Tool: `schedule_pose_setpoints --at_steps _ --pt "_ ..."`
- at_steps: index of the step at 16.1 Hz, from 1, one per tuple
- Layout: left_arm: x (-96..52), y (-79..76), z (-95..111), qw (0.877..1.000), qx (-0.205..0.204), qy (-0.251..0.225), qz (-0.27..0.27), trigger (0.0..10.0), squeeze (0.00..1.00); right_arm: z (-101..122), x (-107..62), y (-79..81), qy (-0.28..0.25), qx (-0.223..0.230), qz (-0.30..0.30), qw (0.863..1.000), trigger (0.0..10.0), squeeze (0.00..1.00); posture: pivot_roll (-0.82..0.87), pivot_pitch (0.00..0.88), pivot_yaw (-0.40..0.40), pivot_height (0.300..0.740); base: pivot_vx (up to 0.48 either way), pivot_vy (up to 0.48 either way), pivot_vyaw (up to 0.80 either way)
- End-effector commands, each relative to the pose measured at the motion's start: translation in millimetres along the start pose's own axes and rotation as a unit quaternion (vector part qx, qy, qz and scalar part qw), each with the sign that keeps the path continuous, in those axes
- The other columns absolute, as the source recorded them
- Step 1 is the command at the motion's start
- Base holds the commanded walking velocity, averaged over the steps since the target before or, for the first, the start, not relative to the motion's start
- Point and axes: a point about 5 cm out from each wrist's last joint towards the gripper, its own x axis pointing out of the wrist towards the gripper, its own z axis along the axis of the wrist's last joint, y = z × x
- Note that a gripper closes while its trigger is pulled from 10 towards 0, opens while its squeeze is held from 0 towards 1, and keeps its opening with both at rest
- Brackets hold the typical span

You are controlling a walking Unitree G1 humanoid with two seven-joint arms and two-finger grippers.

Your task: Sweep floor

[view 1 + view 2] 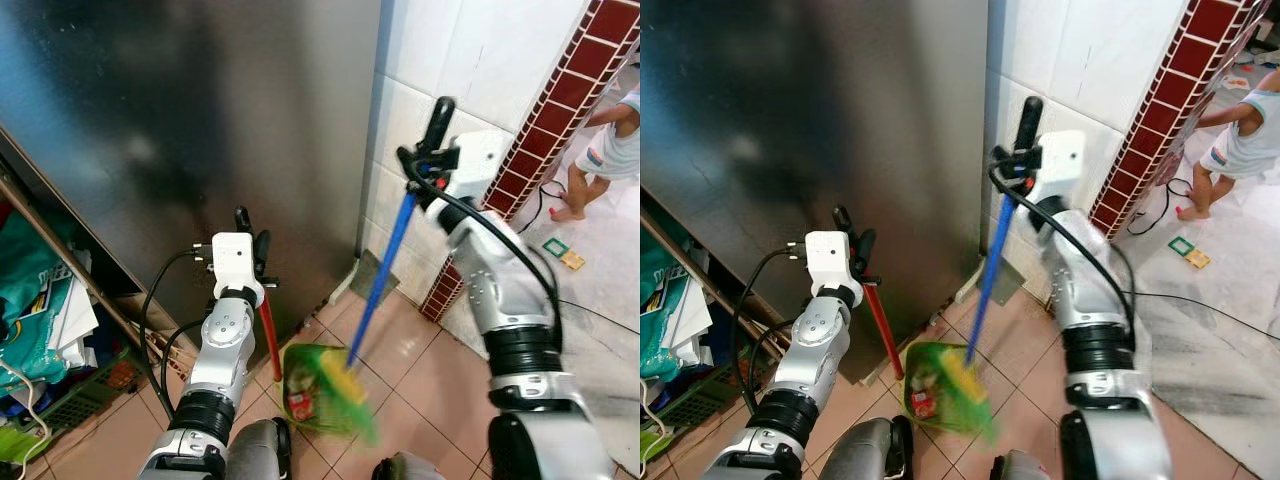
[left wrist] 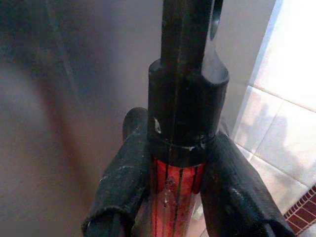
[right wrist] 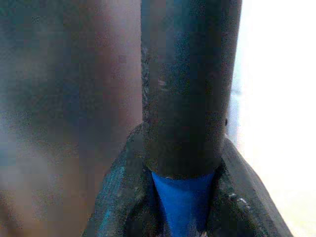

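Left eye view, right gripper (image 1: 425, 165) clamped on broom (image 1: 385, 275) (blue shaft), left gripper (image 1: 252, 240) gripping dustpan (image 1: 310, 385) handle.

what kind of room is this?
Probably a home kitchen or utility corner: a big steel appliance front, white wall tiles, terracotta floor tiles, and a cluttered shelf on the robot's left.

Both eye views look steeply down from the robot's head, side by side, and share the steel panel (image 1: 200, 120), white wall tiles (image 1: 1090, 60) and tiled floor (image 1: 400, 350). Each wrist camera sits very close behind its fingers, facing along them: the left toward a red handle (image 2: 175, 197), the right toward a blue handle (image 3: 183, 202)
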Motion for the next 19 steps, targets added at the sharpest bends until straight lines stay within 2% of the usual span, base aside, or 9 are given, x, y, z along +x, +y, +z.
schedule_pose_setpoints --at_steps 1,6,10,12,14,15,16,18,19 --pt "-2.0 -5.0 -7.6 1.0 -0.003 0.024 -0.015 10.0 0.0 28.3 6.2 3.7 -0.06 -0.022 0.013 0.998 10.0 0.0 -0.09 0.035 0.053 0.74 0.0 0.0 0.0" --pt "-3.5 -3.0 -9.0 0.999 0.001 0.028 -0.023 10.0 0.0 29.7 3.0 -4.3 -0.073 -0.068 0.018 0.995 10.0 0.0 -0.08 0.024 0.049 0.74 0.0 0.0 0.0" --pt "-5.2 -0.1 -9.2 0.999 0.0 0.026 -0.028 10.0 0.0 15.1 -5.2 -8.6 -0.045 -0.076 0.019 0.996 10.0 0.0 -0.08 0.027 0.052 0.74 0.0 0.0 0.0" --pt "-5.1 1.6 -9.2 0.999 0.002 0.026 -0.027 10.0 0.0 2.5 -9.3 -6.7 -0.008 -0.053 0.04 0.998 10.0 0.0 -0.09 0.035 0.05 0.74 0.0 0.0 0.0" --pt "-5.0 1.2 -9.3 0.999 0.001 0.027 -0.027 10.0 0.0 1.3 -9.8 -0.4 -0.007 -0.027 0.063 0.998 10.0 0.0 -0.09 0.035 0.051 0.74 0.0 0.0 0.0" --pt "-4.7 1.0 -9.1 0.999 -0.001 0.028 -0.029 10.0 0.0 3.4 -8.9 4.4 -0.014 -0.001 0.077 0.997 10.0 0.0 -0.09 0.036 0.05 0.74 0.0 0.0 0.0" --pt "-4.7 0.9 -8.8 0.999 -0.001 0.027 -0.029 10.0 0.0 6.7 -8.3 5.1 -0.024 -0.002 0.08 0.997 10.0 0.0 -0.09 0.037 0.05 0.74 0.0 0.0 0.0" --pt "-5.6 2.4 -9.3 0.999 -0.004 0.028 -0.024 10.0 0.0 19.0 -6.4 0.0 -0.056 0.034 0.064 0.996 10.0 0.0 -0.09 0.036 0.05 0.74 0.0 0.0 0.0" --pt "-5.6 2.6 -9.5 0.999 -0.003 0.029 -0.024 10.0 0.0 19.9 -6.4 -1.0 -0.058 0.031 0.062 0.996 10.0 0.0 -0.09 0.036 0.05 0.74 0.0 0.0 0.0"
